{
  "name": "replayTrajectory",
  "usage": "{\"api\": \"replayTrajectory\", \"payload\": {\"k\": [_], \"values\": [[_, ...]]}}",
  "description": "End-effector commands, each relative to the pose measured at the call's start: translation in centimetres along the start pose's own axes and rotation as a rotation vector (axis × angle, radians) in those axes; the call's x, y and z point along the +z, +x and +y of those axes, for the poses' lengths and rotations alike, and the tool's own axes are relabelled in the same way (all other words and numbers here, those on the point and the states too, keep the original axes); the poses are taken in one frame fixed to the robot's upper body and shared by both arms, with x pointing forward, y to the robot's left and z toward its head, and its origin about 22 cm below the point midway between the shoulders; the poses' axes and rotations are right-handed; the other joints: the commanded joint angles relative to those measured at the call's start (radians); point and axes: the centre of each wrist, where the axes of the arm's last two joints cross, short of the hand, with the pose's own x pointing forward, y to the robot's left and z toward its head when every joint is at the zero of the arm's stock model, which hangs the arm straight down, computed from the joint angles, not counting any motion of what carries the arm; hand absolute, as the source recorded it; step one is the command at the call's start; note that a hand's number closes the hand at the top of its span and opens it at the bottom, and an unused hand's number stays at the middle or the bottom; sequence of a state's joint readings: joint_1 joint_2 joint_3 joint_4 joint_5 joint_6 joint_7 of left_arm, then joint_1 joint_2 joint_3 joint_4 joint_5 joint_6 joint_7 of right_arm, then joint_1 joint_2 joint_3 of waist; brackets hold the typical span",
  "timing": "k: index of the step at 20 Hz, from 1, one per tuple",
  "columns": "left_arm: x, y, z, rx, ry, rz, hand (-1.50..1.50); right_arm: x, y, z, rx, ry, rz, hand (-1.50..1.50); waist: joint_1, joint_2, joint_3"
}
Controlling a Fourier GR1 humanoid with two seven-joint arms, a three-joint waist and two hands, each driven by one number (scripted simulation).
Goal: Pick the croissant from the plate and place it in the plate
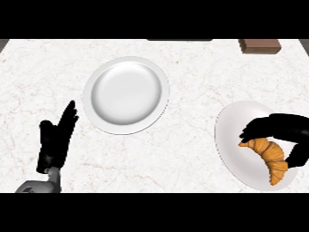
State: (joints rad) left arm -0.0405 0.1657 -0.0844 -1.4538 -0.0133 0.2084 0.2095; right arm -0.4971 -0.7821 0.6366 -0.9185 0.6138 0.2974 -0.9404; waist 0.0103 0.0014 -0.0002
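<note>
The left robot hand (55,138) is matte black all over, with long, slim fingers that taper to narrow tips above a broader, blocky palm. At its base it joins a grey forearm (41,185) through a rounded wrist piece of lighter grey with darker shading in its folds. The right robot hand (280,128) is the same dull black, its fingers thick and rounded.

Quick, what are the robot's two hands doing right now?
Left hand: open, fingers straight, holding nothing.
Right hand: closed, fingers curled round the croissant over the right-hand plate.
</note>
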Motion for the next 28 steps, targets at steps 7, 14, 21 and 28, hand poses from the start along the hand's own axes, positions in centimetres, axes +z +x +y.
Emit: {"api": "replayTrajectory", "payload": {"k": [7, 14, 21, 28], "values": [[-0.5, 0.2, 1.0, 0.004, 0.008, 0.01, 0.0, 0.3, -1.0, 0.8, 0.009, -0.061, -0.162, 1.5, -0.005, 0.0, 0.001], [0.2, 0.5, -0.3, -0.012, -0.005, 0.003, 0.0, -13.6, 4.8, -1.4, -0.081, -0.332, 0.091, 1.5, 0.008, -0.012, -0.004], [0.3, -0.1, -0.7, -0.016, -0.026, 0.018, 0.0, -19.6, 9.4, -6.5, -0.104, -0.603, 0.322, 1.5, 0.047, -0.024, -0.012], [0.0, 0.2, -1.1, -0.028, -0.051, 0.013, 0.0, -24.5, 18.0, -12.9, -0.093, -0.987, 0.511, 1.5, 0.055, -0.036, -0.009]]}}
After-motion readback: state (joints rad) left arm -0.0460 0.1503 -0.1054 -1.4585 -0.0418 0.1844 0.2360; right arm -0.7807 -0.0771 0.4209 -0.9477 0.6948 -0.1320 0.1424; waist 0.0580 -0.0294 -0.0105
